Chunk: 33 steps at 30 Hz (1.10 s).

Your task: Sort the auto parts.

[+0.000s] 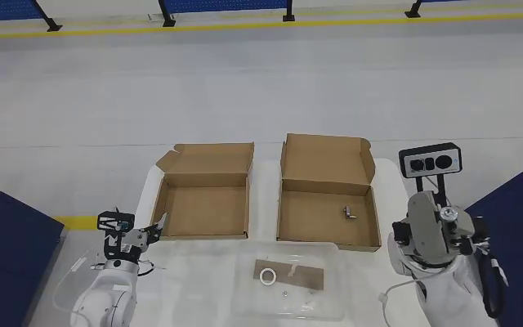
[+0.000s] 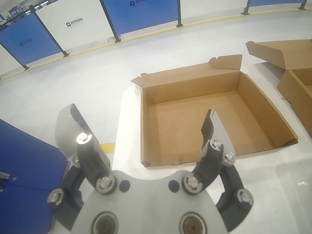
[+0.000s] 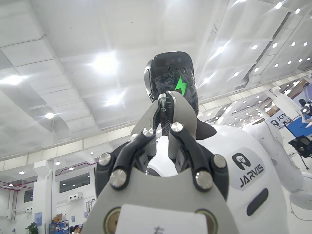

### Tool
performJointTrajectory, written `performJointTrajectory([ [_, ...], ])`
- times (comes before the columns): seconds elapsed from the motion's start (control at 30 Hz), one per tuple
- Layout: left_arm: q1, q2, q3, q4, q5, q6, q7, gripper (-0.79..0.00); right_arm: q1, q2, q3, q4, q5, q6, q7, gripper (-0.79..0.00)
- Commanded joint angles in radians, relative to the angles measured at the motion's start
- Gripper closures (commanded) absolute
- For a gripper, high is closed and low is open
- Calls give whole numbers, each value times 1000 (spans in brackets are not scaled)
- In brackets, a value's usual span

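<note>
My right gripper (image 3: 163, 96) points upward, shut on a small threaded metal part (image 3: 162, 101). From above, that gripper (image 1: 447, 215) stands at the table's right front, beside the right cardboard box (image 1: 310, 217). In this box lies one small metal part (image 1: 349, 212). The left cardboard box (image 1: 204, 211) holds nothing. My left gripper (image 2: 141, 110) is open with nothing between its fingers, just short of the near-left corner of the left box (image 2: 207, 122); from above the left gripper (image 1: 152, 230) is at the table's left front.
A clear plastic tray (image 1: 327, 253) sits at the table's front middle, holding a cardboard piece (image 1: 298, 274), a white ring (image 1: 267, 277) and a tiny part (image 1: 284, 288). Both boxes have lids folded back. Part of the right box (image 2: 297, 86) shows beyond the left one.
</note>
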Motion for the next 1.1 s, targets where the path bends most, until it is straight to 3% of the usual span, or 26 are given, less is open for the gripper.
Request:
performJointTrajectory([
  [0.0, 0, 0, 0, 0, 0, 0, 0, -785, 0, -2, 3, 0, -5, 3, 1, 0],
  [1.07, 0, 0, 0, 0, 0, 0, 0, -785, -4, -27, 27, -18, -94, 26, -7, 0],
])
